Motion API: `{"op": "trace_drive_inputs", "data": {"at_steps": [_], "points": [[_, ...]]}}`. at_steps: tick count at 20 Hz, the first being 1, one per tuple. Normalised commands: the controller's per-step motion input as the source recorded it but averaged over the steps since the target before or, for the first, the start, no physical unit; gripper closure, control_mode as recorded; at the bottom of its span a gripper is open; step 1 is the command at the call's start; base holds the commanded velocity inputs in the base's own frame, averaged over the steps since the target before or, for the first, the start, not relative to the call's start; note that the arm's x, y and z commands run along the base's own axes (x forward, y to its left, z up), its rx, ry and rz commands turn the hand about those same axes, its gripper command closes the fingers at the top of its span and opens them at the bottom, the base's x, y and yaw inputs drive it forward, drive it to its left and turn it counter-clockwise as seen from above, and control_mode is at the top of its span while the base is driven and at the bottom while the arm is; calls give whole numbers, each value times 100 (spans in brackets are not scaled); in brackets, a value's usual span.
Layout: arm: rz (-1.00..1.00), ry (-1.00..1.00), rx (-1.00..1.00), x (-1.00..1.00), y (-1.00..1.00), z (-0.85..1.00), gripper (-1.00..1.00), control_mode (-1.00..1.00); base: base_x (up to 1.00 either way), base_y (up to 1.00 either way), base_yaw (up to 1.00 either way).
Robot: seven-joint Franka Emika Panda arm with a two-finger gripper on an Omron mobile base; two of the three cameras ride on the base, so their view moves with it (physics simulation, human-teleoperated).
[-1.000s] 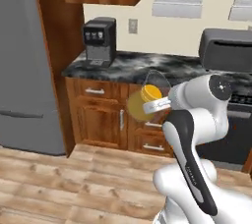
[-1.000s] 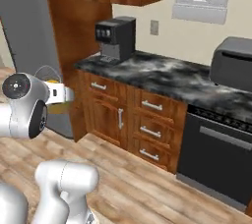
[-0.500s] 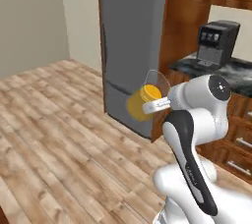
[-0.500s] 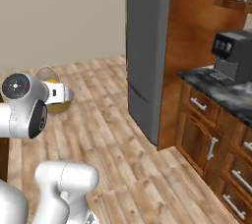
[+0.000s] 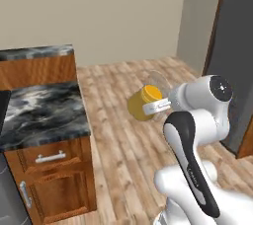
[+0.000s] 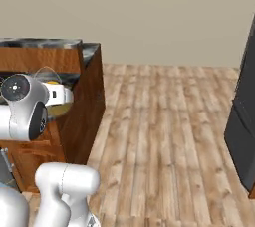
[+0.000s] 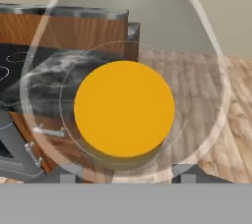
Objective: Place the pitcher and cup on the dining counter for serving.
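The gripper (image 5: pixel 159 104) is clamped around the yellow pitcher (image 5: pixel 142 103), carried tipped on its side above the wooden floor (image 5: pixel 123 135), with the marble counter (image 5: pixel 39 110) lying off to the arm's left.

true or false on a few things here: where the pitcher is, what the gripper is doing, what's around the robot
1. The gripper is shut on the pitcher. True.
2. The pitcher stands on the marble counter. False: it is held in the air over the wood floor.
3. The pitcher's body is amber-yellow with a clear rim. True.
4. The floor is grey tile. False: it is wood planks.
5. The counter's cabinet has a metal drawer handle. True.
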Motion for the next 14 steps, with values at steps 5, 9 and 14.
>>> {"op": "trace_drive_inputs", "data": {"at_steps": [5, 9, 14], "points": [[0, 0, 0, 0, 0, 0, 100, 100, 53, 76, 66], [0, 0, 0, 0, 0, 0, 100, 100, 58, -56, 42], [0, 0, 0, 0, 0, 0, 100, 100, 45, -100, 14]]}}
